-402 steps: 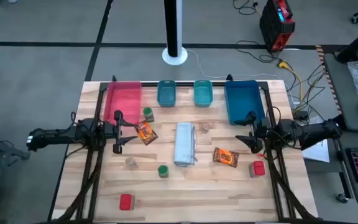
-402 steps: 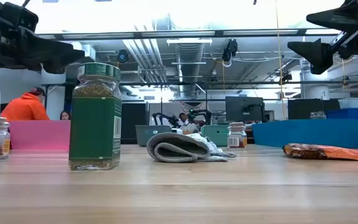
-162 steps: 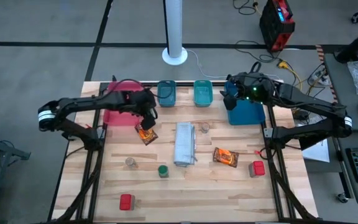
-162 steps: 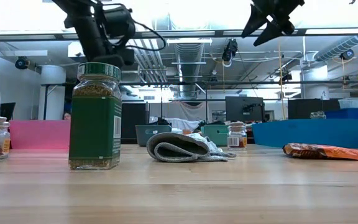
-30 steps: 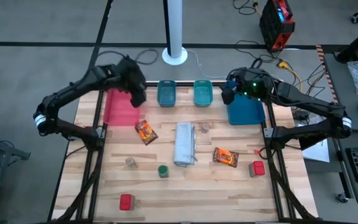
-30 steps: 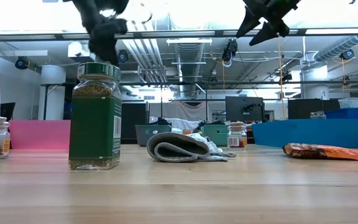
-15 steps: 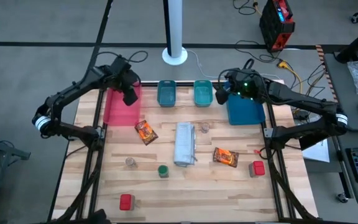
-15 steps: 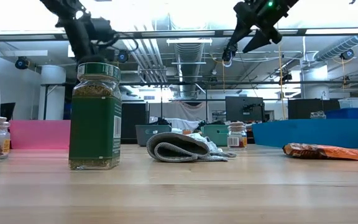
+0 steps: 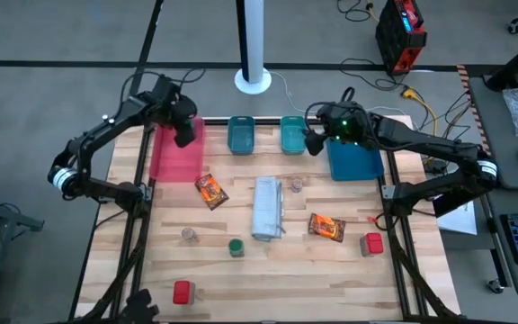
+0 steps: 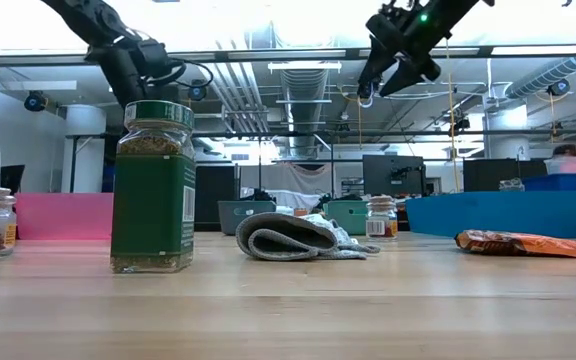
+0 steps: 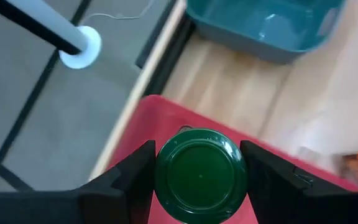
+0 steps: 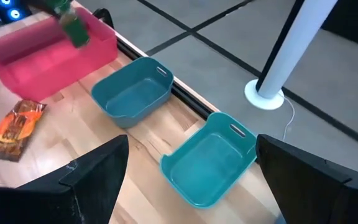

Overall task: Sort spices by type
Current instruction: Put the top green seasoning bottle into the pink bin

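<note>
Our left gripper (image 11: 199, 186) is clamped on a green-lidded jar (image 11: 200, 176) above the pink tray (image 9: 174, 153); our right gripper (image 9: 314, 142) hangs spread wide over the teal trays (image 9: 294, 134). We judge the jar rigid, smooth and breakable (best held around its sides). On the table we count one more green-lidded jar (image 9: 236, 246), two pale-lidded jars (image 9: 188, 235), two red boxes (image 9: 182, 292) and two orange packets (image 9: 209, 191), limp and light.
</note>
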`<state>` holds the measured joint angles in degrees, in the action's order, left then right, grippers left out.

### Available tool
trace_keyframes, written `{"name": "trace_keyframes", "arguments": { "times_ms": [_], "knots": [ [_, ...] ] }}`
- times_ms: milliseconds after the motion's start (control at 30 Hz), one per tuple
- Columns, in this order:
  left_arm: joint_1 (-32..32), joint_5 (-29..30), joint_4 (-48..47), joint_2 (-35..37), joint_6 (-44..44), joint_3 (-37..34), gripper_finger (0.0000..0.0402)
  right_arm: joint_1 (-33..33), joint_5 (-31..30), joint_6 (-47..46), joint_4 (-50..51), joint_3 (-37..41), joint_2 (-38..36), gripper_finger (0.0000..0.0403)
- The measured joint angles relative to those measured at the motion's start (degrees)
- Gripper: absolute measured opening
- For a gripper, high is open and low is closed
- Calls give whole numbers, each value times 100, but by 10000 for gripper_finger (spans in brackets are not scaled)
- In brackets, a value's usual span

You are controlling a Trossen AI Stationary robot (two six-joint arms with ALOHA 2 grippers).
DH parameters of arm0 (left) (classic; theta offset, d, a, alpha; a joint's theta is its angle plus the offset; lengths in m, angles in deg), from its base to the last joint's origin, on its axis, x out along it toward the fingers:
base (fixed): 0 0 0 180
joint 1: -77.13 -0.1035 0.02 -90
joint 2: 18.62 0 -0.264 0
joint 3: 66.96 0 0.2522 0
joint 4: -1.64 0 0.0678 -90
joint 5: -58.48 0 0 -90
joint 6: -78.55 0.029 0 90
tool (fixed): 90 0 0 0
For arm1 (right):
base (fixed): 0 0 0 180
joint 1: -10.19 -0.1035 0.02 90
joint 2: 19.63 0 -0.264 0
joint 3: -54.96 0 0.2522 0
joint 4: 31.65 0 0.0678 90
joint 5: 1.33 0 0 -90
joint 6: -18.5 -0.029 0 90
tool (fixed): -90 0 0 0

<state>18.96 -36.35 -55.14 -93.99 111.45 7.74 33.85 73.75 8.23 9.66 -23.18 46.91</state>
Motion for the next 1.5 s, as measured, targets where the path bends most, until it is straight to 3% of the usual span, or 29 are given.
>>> {"name": "trace_keyframes", "arguments": {
  "times_ms": [633, 1333, 1500],
  "knots": [
    [-374, -242, -55, -419, 240, -99, 187, 0, -9, 154, -414, 0, -5, 343],
    [-391, -224, 893, -469, 65, -777, 187, 0, -9, -23, -429, 2, -4, 343],
    [-391, -214, 961, -467, 107, -818, 228, 0, -8, -104, -428, 2, -4, 343]
  ]
}}
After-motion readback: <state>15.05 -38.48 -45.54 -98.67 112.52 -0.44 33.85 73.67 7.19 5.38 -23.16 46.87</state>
